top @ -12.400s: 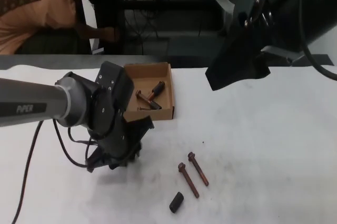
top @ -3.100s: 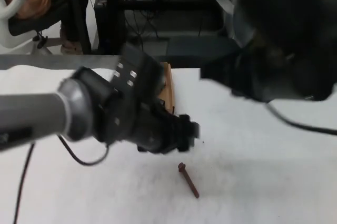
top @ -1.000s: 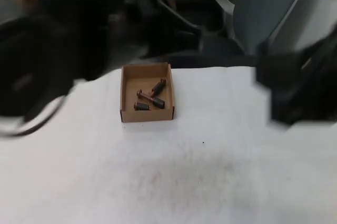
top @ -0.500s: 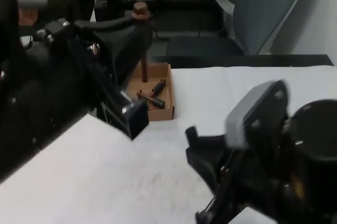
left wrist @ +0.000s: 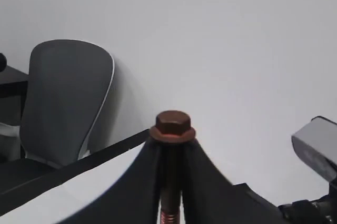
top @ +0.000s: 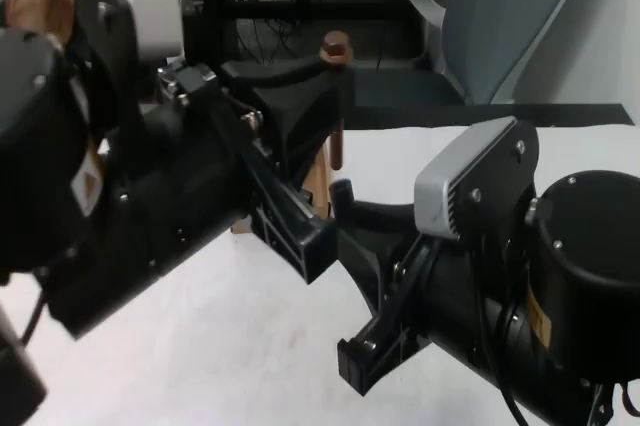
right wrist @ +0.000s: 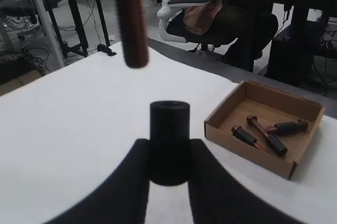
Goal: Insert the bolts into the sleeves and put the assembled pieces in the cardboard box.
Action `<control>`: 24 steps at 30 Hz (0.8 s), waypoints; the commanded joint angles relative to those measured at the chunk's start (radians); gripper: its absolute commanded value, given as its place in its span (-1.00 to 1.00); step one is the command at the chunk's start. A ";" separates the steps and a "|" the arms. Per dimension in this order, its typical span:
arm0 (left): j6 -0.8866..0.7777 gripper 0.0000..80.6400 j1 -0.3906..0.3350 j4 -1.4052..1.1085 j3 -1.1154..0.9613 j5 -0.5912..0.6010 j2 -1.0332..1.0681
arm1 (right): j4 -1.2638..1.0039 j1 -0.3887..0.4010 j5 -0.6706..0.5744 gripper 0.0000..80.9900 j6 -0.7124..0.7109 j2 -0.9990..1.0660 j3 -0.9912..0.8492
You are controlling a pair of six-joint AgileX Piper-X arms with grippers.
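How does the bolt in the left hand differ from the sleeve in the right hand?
The bolt is copper-brown with a flanged hex head; the sleeve is a plain black cylinder. The bolt sits in the left hand, the sleeve in the right hand. The bolt hangs higher, its lower end apart above the sleeve's top, not yet inserted. Both stand upright, clamped above the bench.

Even, soft light — white bench [right wrist: 63, 129] bright, shadows faint.

A copper bolt [left wrist: 172, 129] stands upright, tip near a black sleeve [right wrist: 169, 142]; the cardboard box [right wrist: 253, 155] holds assembled pieces [right wrist: 266, 137].
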 commanded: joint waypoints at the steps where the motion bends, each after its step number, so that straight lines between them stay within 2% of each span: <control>1: -0.017 -0.95 -0.004 -0.065 -0.004 0.011 0.010 | -0.031 -0.001 0.009 -0.99 -0.009 -0.003 -0.006; 7: -0.021 -0.95 -0.002 -0.055 -0.004 -0.027 0.009 | -0.091 -0.001 0.001 -0.99 -0.062 -0.003 -0.006; 24: -0.068 -0.95 0.001 0.058 -0.004 -0.027 0.009 | -0.191 0.001 0.001 -0.99 -0.205 -0.005 -0.006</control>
